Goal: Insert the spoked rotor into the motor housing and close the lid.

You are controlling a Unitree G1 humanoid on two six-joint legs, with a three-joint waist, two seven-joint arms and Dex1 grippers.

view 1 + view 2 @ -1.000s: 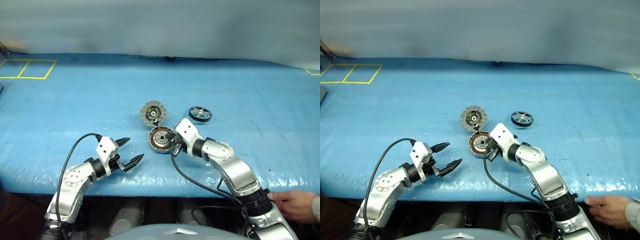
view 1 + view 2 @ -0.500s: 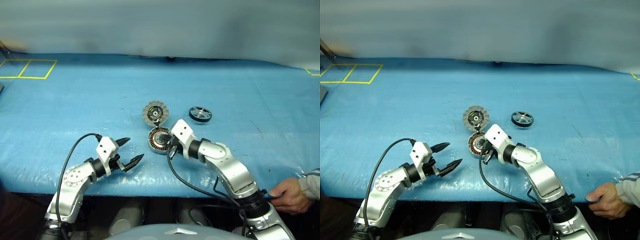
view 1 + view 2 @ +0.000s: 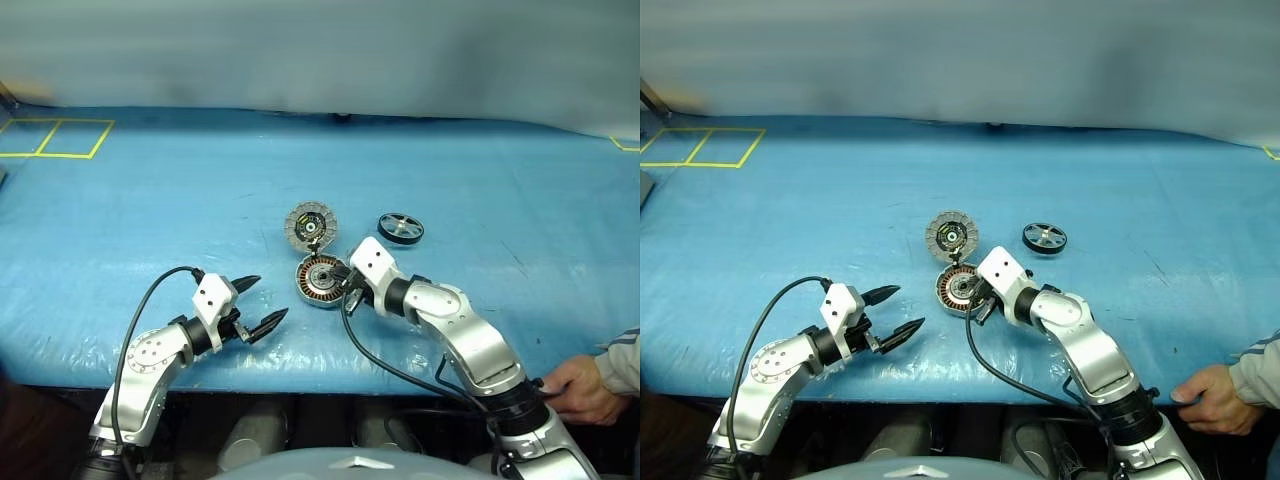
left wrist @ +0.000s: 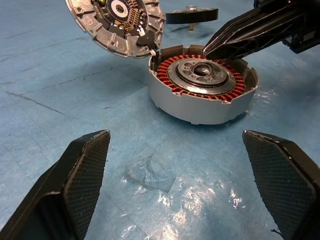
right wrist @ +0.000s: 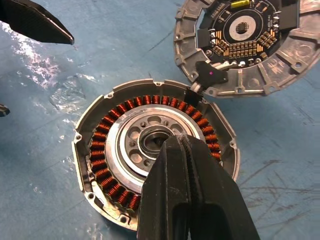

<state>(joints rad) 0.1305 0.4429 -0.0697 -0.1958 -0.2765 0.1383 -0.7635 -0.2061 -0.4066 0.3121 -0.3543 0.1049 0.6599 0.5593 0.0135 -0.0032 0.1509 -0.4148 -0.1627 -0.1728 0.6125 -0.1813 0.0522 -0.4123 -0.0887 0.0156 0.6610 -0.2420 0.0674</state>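
The round metal motor housing holds only copper windings around its silver hub; the spoked rotor lies apart on the blue worktop. The segmented lid lies open. The right gripper is closed and empty above the hub; the left gripper gapes wide, empty.

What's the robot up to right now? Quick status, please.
Left gripper open, empty. Right gripper shut over motor housing. Lid open; spoked rotor apart on the mat.

Light: bright, even, from overhead; blue table cover evenly lit.
Glare: white sheen on the cover just ahead of the left gripper; more beside the motor housing.
Shadows: soft and short, under the housing rim.
Blur: backdrop past the table is hazy; right gripper soft up close.
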